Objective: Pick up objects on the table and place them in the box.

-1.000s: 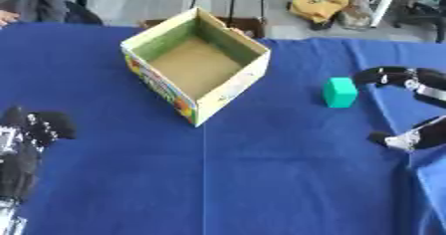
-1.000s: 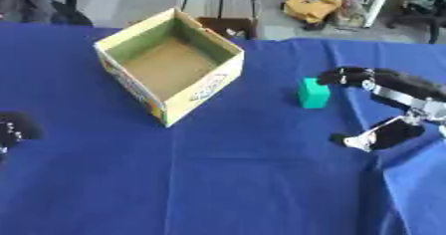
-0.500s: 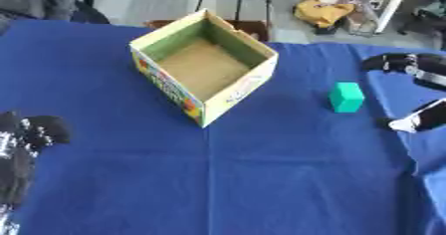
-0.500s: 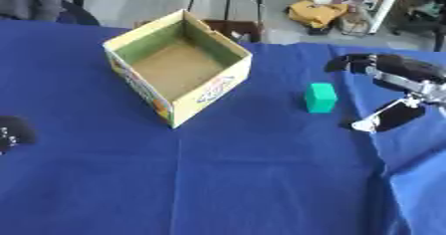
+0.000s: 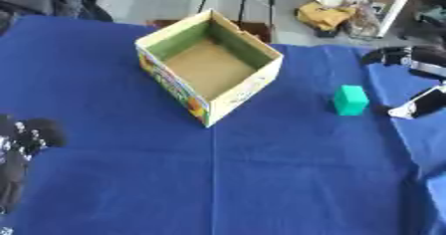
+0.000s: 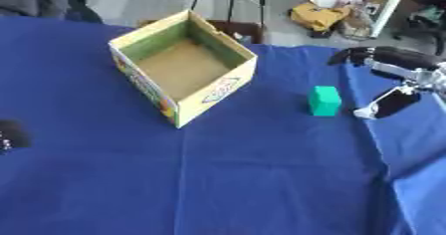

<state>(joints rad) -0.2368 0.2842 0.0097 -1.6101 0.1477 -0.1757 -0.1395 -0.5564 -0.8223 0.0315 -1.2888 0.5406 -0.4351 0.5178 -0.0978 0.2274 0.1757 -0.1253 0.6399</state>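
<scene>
The right hand (image 6: 392, 79) comes in from the right edge above the blue tablecloth (image 6: 261, 179). Its fingers (image 6: 353, 56) and thumb (image 6: 383, 104) are spread wide with a clear gap between them, and they hold nothing. The upper fingers reach leftward, while the thumb's pale tip points down toward the cloth. The hand sits just to the right of a green block (image 6: 325, 100) and does not touch it.

The green block stands upright on the cloth, apart from everything else. It lies between the right hand and the cardboard box (image 6: 183, 72), and nearer to the hand.

The box rests on the cloth to the left of the block, turned so that one corner points toward the robot. Its top is open, showing green inner walls and a bare brown floor with nothing inside. The outer sides are yellowish, with coloured printing that cannot be read.

The left hand (image 5: 22, 142) shows at the lower left edge of the left eye view, dark and resting low over the cloth, well apart from the box and the block. Whether its fingers are curled or straight cannot be told.

Beyond the far edge of the table is a grey floor with a yellow bundle (image 6: 315, 16) lying on it.
</scene>
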